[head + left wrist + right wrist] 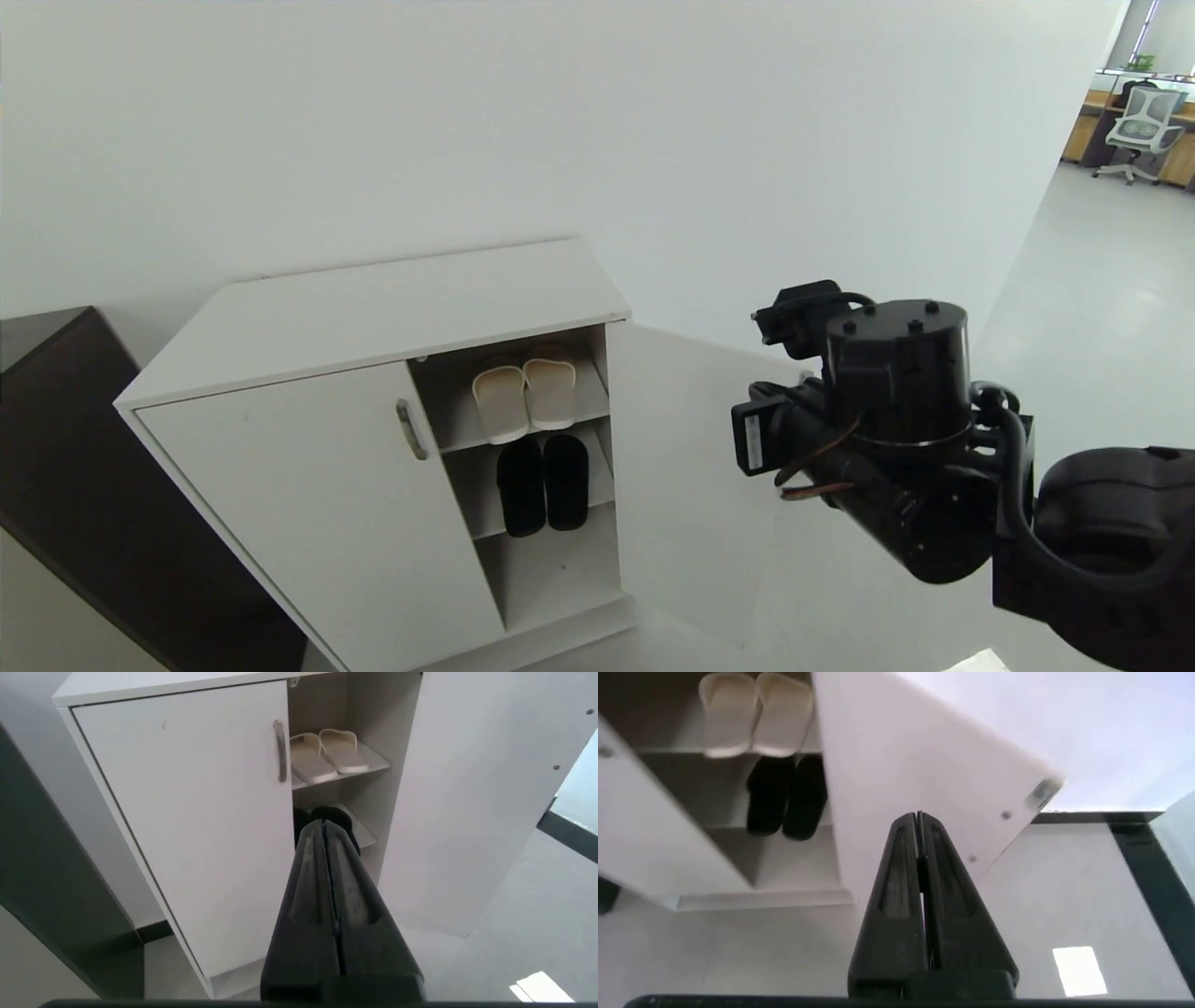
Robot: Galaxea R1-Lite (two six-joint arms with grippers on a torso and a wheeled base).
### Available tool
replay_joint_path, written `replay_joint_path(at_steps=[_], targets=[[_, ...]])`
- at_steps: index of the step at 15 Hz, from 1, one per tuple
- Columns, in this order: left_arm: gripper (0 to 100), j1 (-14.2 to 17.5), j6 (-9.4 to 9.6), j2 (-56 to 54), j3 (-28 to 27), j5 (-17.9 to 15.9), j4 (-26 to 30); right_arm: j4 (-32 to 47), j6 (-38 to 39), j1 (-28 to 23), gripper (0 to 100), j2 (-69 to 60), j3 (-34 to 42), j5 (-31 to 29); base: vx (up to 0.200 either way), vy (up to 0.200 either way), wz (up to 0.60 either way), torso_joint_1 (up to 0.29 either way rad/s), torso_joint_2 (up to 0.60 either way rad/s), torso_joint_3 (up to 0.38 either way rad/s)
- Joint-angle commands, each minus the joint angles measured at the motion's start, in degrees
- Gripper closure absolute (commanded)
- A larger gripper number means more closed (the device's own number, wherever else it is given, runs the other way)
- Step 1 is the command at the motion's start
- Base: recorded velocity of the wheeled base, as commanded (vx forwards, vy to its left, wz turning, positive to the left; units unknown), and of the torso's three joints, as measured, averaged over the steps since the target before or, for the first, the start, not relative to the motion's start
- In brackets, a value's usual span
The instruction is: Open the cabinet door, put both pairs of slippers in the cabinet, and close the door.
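The white cabinet (373,308) stands against the wall with its right door (681,467) swung open and its left door (308,504) closed. A beige pair of slippers (523,397) lies on the upper shelf, and a black pair (543,483) on the shelf below. My right arm (878,448) hangs just outside the open door. My right gripper (919,826) is shut and empty, its tips close to the door's face (915,756). My left gripper (324,831) is also shut and empty, held in front of the open compartment, partly covering the black slippers (344,819).
A dark brown piece of furniture (84,485) stands to the left of the cabinet. The white wall runs behind. Open grey floor (1074,355) stretches to the right toward an office chair (1144,126) far back.
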Motion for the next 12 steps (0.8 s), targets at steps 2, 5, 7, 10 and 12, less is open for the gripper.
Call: replay_joint_path(at_steps=[2, 5, 7, 10, 12], targets=[[100, 0.1, 0.0, 0.0, 0.0, 0.0, 0.0, 1.7, -0.7, -3.7, 100, 0.8, -5.3, 1.5, 0.0, 0.0, 0.0, 0.0, 0.0, 0.0], [100, 0.1, 0.0, 0.0, 0.0, 0.0, 0.0, 10.0, 0.9, -8.2, 100, 2.6, -14.6, 2.2, 0.0, 0.0, 0.0, 0.0, 0.0, 0.0], [100, 0.0, 0.0, 0.0, 0.0, 0.0, 0.0, 13.1, 2.5, -10.1, 100, 4.9, -19.4, 4.4, 0.0, 0.0, 0.0, 0.0, 0.0, 0.0], [100, 0.0, 0.0, 0.0, 0.0, 0.0, 0.0, 13.7, 2.6, -11.4, 100, 7.6, -22.0, 4.4, -0.133, 0.0, 0.0, 0.005, 0.0, 0.003], [100, 0.0, 0.0, 0.0, 0.0, 0.0, 0.0, 13.5, 2.6, -12.1, 100, 8.8, -22.8, 4.5, -0.1, 0.0, 0.0, 0.011, 0.0, -0.006]])
